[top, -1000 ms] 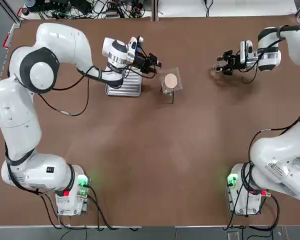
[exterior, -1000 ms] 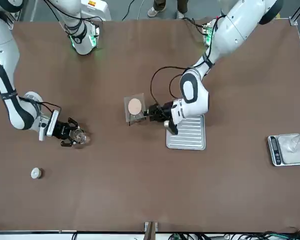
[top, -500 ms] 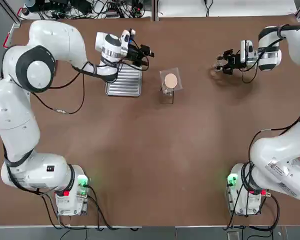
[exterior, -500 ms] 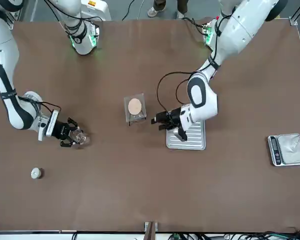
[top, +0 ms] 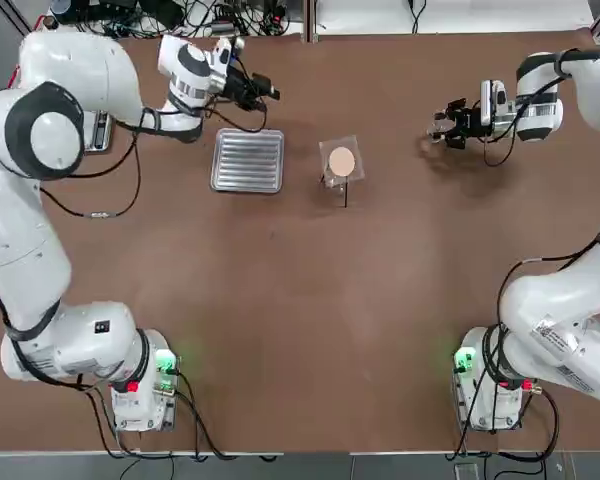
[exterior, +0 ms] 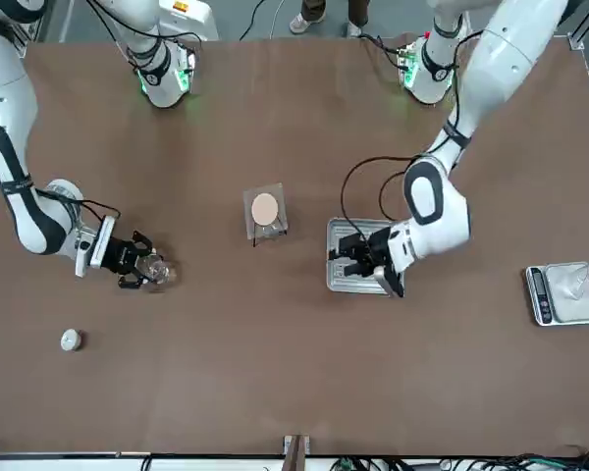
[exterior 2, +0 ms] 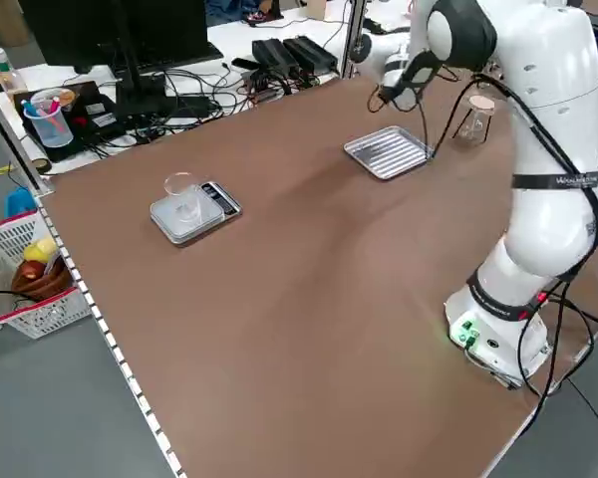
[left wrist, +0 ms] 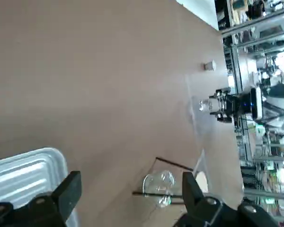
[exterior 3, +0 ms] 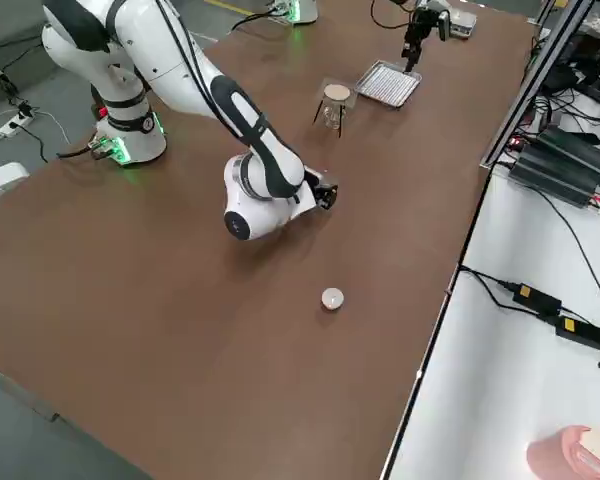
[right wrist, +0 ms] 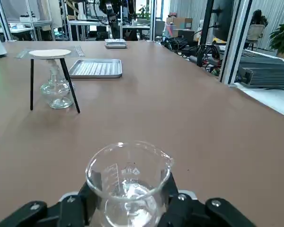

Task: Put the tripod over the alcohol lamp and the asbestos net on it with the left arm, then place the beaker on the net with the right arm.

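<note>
The asbestos net (top: 341, 161) lies flat on the tripod (right wrist: 74, 100), and the alcohol lamp (right wrist: 56, 92) stands under the ring between the legs. My left gripper (top: 261, 92) is open and empty. It hovers past the far side of the tray, well to the left of the stand. In the left wrist view its fingers (left wrist: 69, 190) stand wide apart with nothing between them. At the table's far right my right gripper (top: 441, 129) is shut on the beaker (right wrist: 128, 181), a clear glass with printed marks, low over the table.
A ribbed silver tray (top: 248, 160) lies just left of the stand. A small white cap (exterior: 71, 340) sits on the table beyond the right gripper. A scale carrying a glass dish (exterior: 565, 291) stands at the far left side. Cables and power bricks line the far edge.
My left gripper has drawn back from the net, moving left and farther away past the tray, with its fingers wider apart. The right arm and the beaker have stayed put.
</note>
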Available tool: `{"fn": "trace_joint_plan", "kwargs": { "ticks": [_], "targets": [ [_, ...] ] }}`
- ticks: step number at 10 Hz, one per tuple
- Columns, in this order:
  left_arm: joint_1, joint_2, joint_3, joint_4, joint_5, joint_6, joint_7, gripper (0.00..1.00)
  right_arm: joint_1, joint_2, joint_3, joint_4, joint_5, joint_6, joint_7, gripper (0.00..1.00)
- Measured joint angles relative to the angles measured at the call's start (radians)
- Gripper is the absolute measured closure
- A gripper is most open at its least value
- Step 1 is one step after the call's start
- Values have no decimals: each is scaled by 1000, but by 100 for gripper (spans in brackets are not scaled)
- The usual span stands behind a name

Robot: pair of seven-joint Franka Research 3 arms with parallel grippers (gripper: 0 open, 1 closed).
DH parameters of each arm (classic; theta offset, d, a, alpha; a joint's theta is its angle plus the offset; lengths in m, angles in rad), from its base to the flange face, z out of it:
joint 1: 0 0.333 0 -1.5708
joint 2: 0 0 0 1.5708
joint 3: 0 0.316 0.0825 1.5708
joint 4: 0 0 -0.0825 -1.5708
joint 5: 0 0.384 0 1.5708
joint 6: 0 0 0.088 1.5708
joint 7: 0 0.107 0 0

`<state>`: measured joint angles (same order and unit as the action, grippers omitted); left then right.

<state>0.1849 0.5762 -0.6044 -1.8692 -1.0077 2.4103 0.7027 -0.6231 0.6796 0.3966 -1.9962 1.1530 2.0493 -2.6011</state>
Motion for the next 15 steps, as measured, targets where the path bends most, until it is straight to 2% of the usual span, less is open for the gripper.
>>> {"fn": "trace_joint_plan", "kwargs": {
  "ticks": [3,4,5,8,10,12,15],
  "targets": [
    [262,-90,0,39,518,-415,-219,6,1,-1,0,0,1,1,0,41],
    [326,-128,1,69,657,-518,-257,6,2,-2,0,0,1,1,0,41],
    [388,-173,1,86,733,-580,-272,6,4,-6,0,0,8,1,0,41],
    [494,-305,3,87,800,-676,-315,2,47,-43,1,-3,52,1,0,41],
    [491,-375,1,87,890,-708,-399,1,86,-72,1,-6,84,7,14,41],
    [489,-445,-1,106,918,-765,-433,1,125,-103,2,-17,111,17,54,41],
    [489,-454,1,216,918,-825,-434,1,198,-163,3,-45,166,59,116,41]
  ]
}}
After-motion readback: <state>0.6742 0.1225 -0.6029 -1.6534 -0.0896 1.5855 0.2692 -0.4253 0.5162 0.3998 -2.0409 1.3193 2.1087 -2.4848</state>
